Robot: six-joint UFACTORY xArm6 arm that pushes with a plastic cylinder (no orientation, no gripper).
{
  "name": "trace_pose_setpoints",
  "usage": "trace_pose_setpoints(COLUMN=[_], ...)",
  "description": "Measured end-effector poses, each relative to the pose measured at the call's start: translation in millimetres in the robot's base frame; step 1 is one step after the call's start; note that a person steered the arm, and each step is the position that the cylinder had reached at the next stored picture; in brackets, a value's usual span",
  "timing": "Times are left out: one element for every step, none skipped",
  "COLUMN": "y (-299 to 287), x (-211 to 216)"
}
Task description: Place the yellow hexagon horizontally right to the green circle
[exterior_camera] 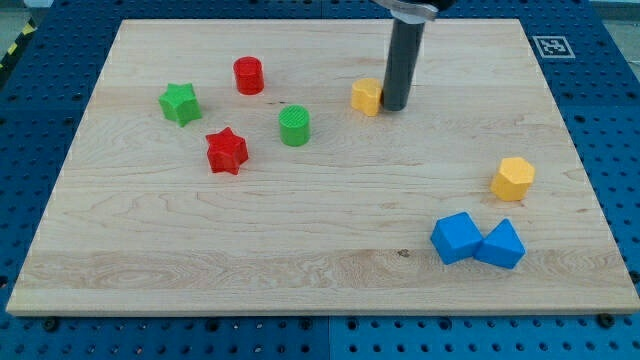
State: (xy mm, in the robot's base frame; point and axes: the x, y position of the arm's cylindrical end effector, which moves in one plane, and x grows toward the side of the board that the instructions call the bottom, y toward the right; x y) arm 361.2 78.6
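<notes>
My tip (394, 106) is a bare rod end with no jaws to part or clamp, and it rests on the wooden board (300, 270) near the view's top, just at the right side of a small yellow block (367, 96), touching it or nearly so; that block's exact shape is hard to make out. To the view's left and slightly lower stands the green circle (294, 126), near the small yellow block but apart from it. Further left, the red star (227, 150) lies just below and left of the green circle, the red cylinder (248, 76) sits above and left of it, and the green star (180, 103) is the farthest toward the view's left. The yellow hexagon (513, 178) lies well apart from my tip, toward the view's right edge and lower on the board, with open wood between it and the green circle. Just below the yellow hexagon, a blue cube (457, 238) and a blue wedge-like block (500, 245) sit side by side, touching each other.
</notes>
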Motion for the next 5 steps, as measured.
trace_pose_setpoints(y=[-29.6, -58.8, -59.0, -0.3, 89.2], x=[-7.8, -12.4, -18.2, -16.4, 19.0])
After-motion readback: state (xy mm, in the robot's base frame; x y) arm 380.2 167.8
